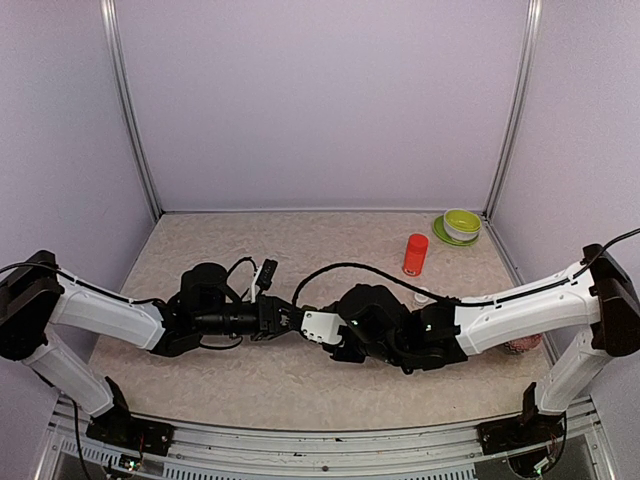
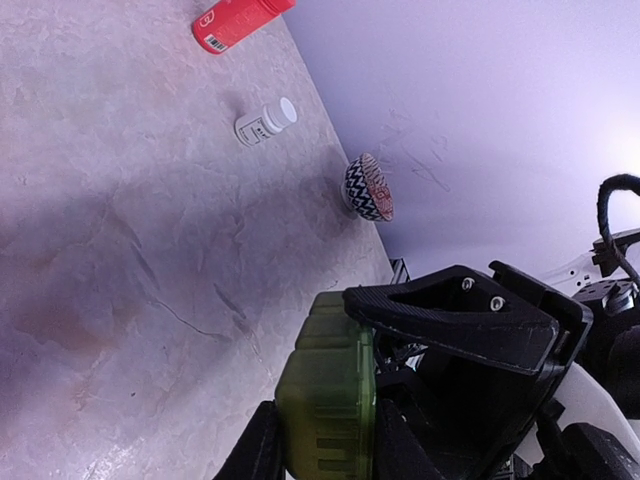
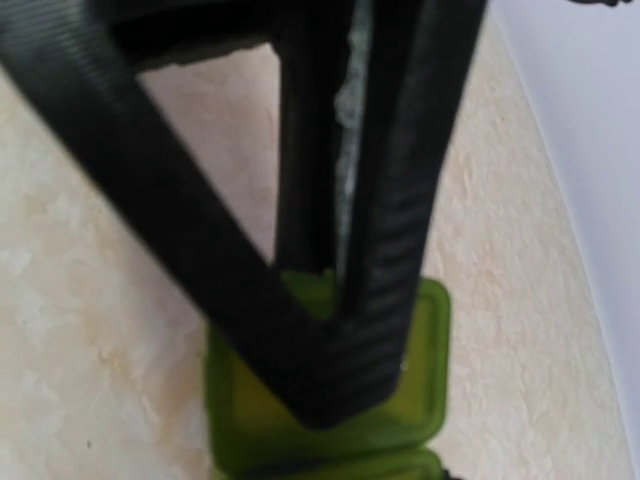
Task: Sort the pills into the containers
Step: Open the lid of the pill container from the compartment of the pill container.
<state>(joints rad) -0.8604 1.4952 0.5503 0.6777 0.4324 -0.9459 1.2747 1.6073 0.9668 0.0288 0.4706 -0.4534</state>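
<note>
The containers [image 2: 325, 370], a strip of dark-green lidded boxes, stand on end between the fingers of my left gripper [image 2: 325, 445], which is part open around them at the near end. My right gripper [image 3: 335, 395] has its fingers part open on the lid edge of one green box [image 3: 432, 330]; a right fingertip [image 2: 450, 320] lies across the strip's upper side. Seen from above, the left gripper [image 1: 288, 320] and right gripper [image 1: 325, 328] meet at mid-table and hide the strip. No pills are in view.
A red-orange bottle [image 1: 415, 254] stands at the back right, a tiny clear bottle with a white cap [image 1: 422, 296] just in front of it. A zigzag-patterned bowl [image 2: 368, 188] sits by the right wall. Stacked green and white dishes [image 1: 461, 224] fill the far right corner.
</note>
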